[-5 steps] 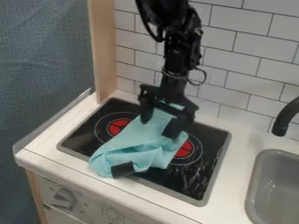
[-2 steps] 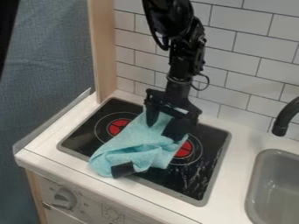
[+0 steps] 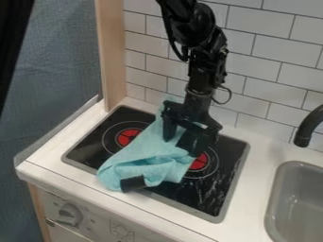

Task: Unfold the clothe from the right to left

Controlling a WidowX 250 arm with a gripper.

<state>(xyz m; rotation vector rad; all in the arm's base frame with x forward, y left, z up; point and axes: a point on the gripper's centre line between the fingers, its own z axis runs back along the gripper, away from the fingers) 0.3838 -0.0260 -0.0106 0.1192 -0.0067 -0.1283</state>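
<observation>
Seemingly at the grasping step, with end effector [image 3: 180,145] released around the cloth [image 3: 146,153]; next, pinch and peel right to left

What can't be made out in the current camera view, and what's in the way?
- Cloth: part behind the pincer is hidden by it; inner layers are covered by its own folds.
- Stove top: the area under the cloth is covered.
- Arm: its upper end is cut off by the top edge.
- Sink and tap: cut off by the right edge.
- Knob: its markings are too small to read.
</observation>
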